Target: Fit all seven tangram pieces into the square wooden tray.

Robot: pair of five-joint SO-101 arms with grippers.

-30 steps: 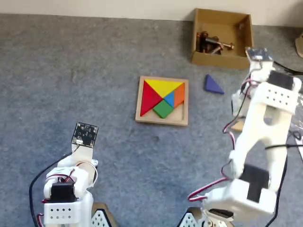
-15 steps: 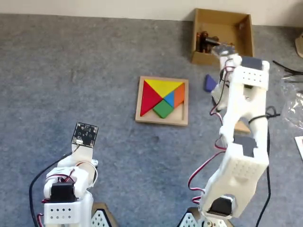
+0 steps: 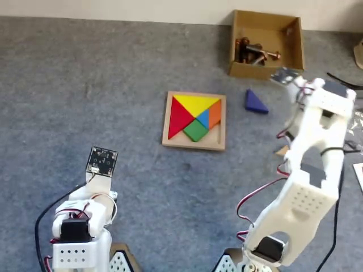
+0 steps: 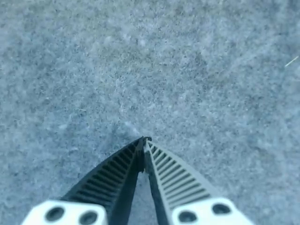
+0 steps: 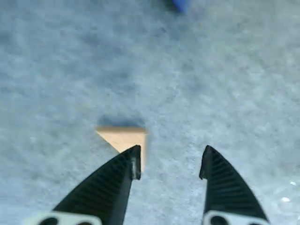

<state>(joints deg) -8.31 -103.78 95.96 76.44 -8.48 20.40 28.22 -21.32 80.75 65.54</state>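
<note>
The square wooden tray (image 3: 194,145) lies mid-table with yellow, red, green, small blue and orange pieces in it. A blue triangle (image 3: 255,102) lies on the carpet to the tray's right, and its edge shows far off in the right wrist view (image 5: 180,4). A tan triangle (image 5: 125,138) lies just ahead of one finger of my right gripper (image 5: 171,155), which hangs open above the carpet, holding nothing. From above, the right arm (image 3: 317,119) covers most of that tan piece (image 3: 282,151). My left gripper (image 4: 144,140) is shut and empty over bare carpet at the lower left.
A cardboard box (image 3: 265,68) holding metal parts stands behind the blue triangle. Cables and a clear plastic bag (image 3: 356,122) lie at the right edge. The left arm's base (image 3: 79,238) sits at the front left.
The right arm swung left toward the blue triangle, then back right, and now hangs over the tan triangle. The left arm has not moved.
</note>
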